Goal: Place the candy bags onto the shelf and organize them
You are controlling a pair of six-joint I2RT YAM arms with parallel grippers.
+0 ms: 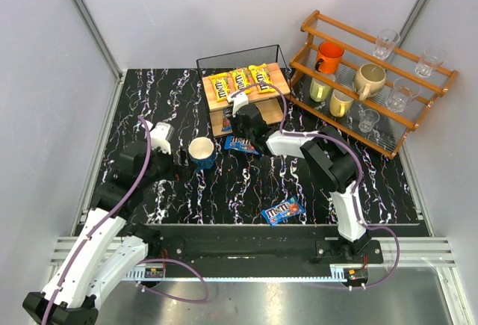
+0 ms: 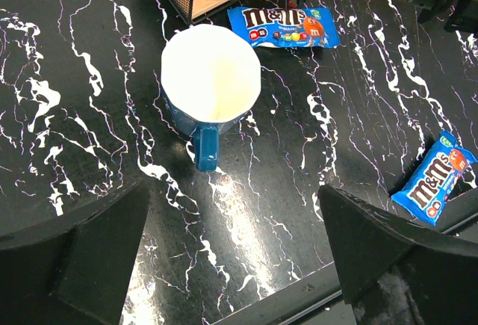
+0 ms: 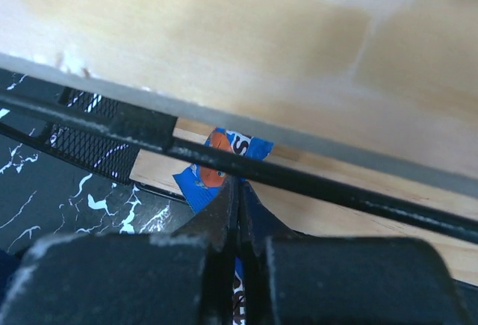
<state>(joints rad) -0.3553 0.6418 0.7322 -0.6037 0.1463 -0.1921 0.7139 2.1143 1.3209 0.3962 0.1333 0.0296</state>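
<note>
The shelf (image 1: 281,80) stands at the back centre, with three yellow candy bags (image 1: 240,79) side by side on its top board. My right gripper (image 1: 243,119) is at the shelf's lower tier. In the right wrist view it (image 3: 237,184) is shut on a blue bag (image 3: 213,166) whose far end lies over the lower board (image 3: 336,213), behind a black frame wire. A second blue bag (image 1: 240,144) lies on the table in front of the shelf and a third (image 1: 283,211) near the front edge. My left gripper (image 2: 233,190) is open and empty, short of a blue mug.
The blue mug (image 2: 210,78), white inside, stands upright left of the shelf with its handle toward my left gripper. An orange-brown rack (image 1: 373,78) with mugs and glasses stands at the back right. Grey walls close the table on three sides.
</note>
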